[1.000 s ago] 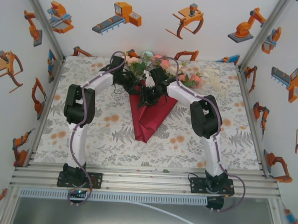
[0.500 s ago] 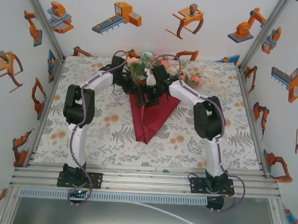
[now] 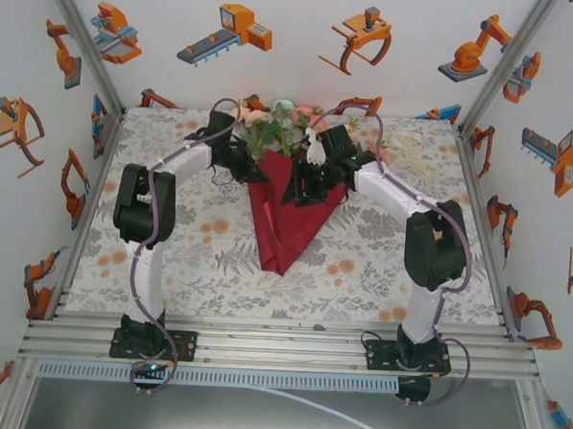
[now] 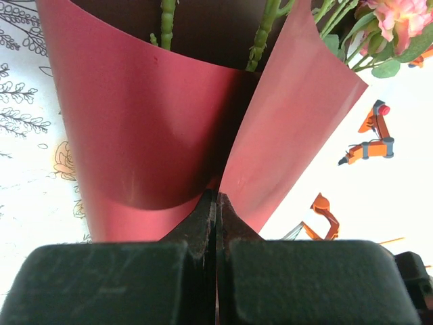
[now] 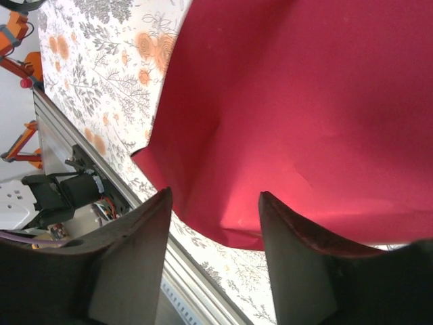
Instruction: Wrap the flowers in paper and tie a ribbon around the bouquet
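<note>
Top external: swings the right arm out toward 3 o'clock, leaving right gripper (image 5: 215, 195) parted, empty, above the paper (image 3: 284, 224) at table centre. Left wrist: clamps left gripper (image 4: 215, 198) tight on overlapping paper flaps. Likely secures a cone, cradling the flowers (image 4: 260, 40) inside, blooms toward 12 o'clock.

The table (image 3: 216, 268) carries a grey-leaf, orange-flower printed cover, enclosed by white walls (image 3: 294, 71) bearing orange robot graphics, with aluminium rails (image 3: 280, 344) along the near edge and apparently diffuse lighting.
</note>
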`<state>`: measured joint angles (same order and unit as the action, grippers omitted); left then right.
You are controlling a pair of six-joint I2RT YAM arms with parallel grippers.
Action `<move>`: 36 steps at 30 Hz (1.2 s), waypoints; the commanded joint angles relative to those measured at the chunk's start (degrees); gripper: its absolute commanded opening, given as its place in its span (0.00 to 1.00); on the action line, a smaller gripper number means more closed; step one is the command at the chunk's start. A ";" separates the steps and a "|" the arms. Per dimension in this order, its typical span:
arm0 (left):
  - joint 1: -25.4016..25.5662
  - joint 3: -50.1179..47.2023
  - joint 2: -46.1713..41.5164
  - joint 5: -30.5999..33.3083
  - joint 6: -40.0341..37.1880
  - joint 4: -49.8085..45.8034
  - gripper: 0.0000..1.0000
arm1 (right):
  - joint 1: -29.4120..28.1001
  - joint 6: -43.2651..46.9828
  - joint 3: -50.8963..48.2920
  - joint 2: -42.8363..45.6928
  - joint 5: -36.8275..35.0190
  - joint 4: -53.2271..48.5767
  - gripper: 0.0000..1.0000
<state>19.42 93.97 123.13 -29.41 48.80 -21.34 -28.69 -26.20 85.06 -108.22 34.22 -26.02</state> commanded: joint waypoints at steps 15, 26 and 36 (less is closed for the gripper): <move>-0.72 -2.58 -2.37 -2.50 1.65 8.28 0.02 | -3.23 -9.84 3.07 -10.53 5.67 12.71 0.22; -3.44 -3.76 -10.52 0.23 0.87 4.07 0.38 | -3.22 -9.08 3.75 -14.52 6.30 12.02 0.23; 1.35 -13.44 -21.46 -0.05 1.04 -4.66 0.37 | -3.12 -8.92 3.93 -14.98 6.30 12.18 0.25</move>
<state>18.39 83.59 103.02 -29.41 50.96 -18.83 -32.05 -35.16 87.29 -122.15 39.64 -14.46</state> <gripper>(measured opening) 0.373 0.244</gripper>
